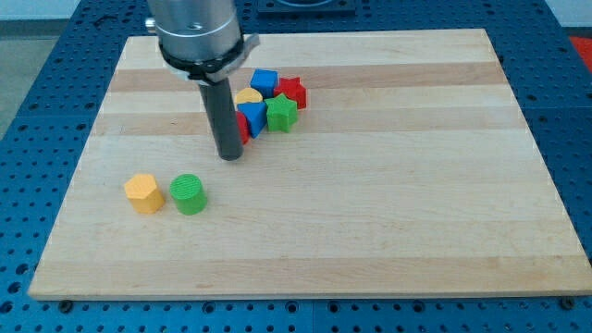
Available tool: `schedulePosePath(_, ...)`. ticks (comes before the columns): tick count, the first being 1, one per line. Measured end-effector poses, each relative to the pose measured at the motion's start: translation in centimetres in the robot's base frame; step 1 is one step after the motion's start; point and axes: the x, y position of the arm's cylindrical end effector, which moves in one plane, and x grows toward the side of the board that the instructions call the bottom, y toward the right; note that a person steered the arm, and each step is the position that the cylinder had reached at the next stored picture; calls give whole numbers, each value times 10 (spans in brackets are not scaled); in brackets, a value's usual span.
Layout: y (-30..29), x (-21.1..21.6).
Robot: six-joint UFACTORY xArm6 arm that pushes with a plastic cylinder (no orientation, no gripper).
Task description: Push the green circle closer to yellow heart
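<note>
The green circle (pixel 189 194) stands at the view's lower left on the wooden board (pixel 388 213). The yellow heart (pixel 248 96) lies in a tight cluster of blocks near the view's top centre, just right of the rod. My tip (pixel 229 156) rests on the board just left of and below that cluster. It is up and to the right of the green circle and clear of it.
A yellow hexagon (pixel 143 192) sits just left of the green circle. The cluster also holds a blue cube (pixel 265 80), a red block (pixel 293 91), a green star (pixel 281 113), a blue block (pixel 252 117) and a red block (pixel 242 127) beside the rod.
</note>
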Motion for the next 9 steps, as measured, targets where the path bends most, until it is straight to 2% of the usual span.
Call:
schedulePosePath(1,17,18)
schedulePosePath(3,47,17)
schedulePosePath(4,89,54)
schedulePosePath(5,94,105)
schedulePosePath(6,83,133)
schedulePosePath(7,46,132)
schedulePosePath(9,-48,72)
